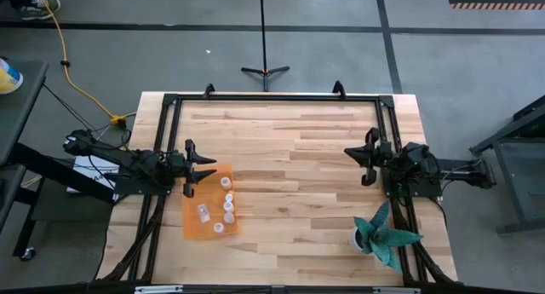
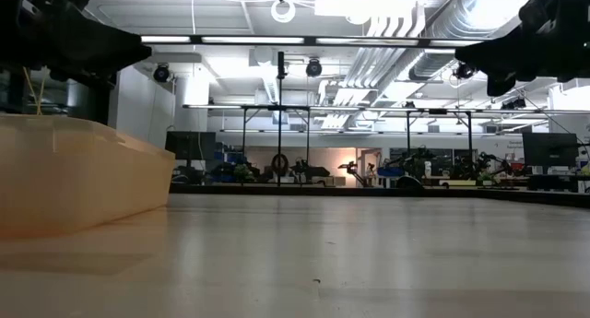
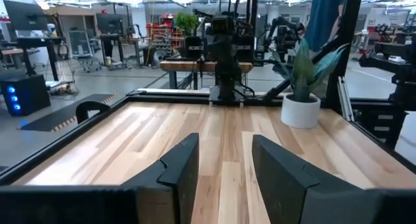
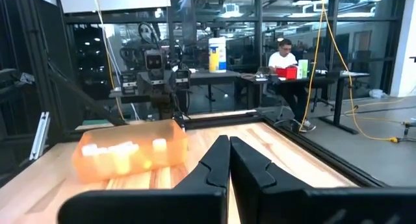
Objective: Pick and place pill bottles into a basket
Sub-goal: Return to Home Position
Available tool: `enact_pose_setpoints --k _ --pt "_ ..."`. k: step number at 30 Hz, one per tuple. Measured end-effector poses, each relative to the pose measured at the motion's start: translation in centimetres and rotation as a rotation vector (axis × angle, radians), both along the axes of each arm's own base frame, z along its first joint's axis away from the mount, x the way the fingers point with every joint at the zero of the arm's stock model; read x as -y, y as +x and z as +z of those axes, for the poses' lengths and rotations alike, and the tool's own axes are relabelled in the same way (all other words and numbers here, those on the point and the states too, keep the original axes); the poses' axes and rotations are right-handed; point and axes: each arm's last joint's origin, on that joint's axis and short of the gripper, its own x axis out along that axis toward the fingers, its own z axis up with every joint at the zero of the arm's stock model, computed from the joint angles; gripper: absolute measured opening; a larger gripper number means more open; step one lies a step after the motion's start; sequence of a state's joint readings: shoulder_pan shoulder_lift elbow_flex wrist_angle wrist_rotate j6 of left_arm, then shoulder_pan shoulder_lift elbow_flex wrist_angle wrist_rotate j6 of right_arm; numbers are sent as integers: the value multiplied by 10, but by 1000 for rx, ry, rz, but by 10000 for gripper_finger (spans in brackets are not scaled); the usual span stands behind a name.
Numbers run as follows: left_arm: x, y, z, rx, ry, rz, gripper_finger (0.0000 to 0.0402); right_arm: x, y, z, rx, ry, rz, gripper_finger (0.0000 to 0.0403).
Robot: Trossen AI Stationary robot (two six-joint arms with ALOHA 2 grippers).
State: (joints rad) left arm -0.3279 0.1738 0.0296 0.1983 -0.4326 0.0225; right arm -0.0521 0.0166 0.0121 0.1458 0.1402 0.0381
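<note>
Hanging over one end of the basket (image 1: 194, 229), the left pincer (image 1: 209, 168) has its fingers partly open and holds nothing. The pill bottles (image 1: 228, 206) lie inside the basket, just beside and below it. The right pincer (image 1: 347, 152) waits across the desk (image 1: 298, 123), well apart from the basket, fingers pressed nearly together, empty. Such bottles look light, stiff and smooth, likely to roll or tip. A hold across the body beneath the cap would suit them best.
</note>
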Motion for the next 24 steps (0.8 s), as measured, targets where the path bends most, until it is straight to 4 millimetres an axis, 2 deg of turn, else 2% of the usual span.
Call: enact_pose_setpoints --k 10,21,24 --pt "1 0 -2 20 71 -49 177 1 1 -7 -61 14 -32 1" --pt "-18 4 -7 -30 109 -40 177 1 1 -10 -92 21 -38 1" --pt "-23 4 -5 -15 108 11 177 1 1 -10 -91 30 -34 5"
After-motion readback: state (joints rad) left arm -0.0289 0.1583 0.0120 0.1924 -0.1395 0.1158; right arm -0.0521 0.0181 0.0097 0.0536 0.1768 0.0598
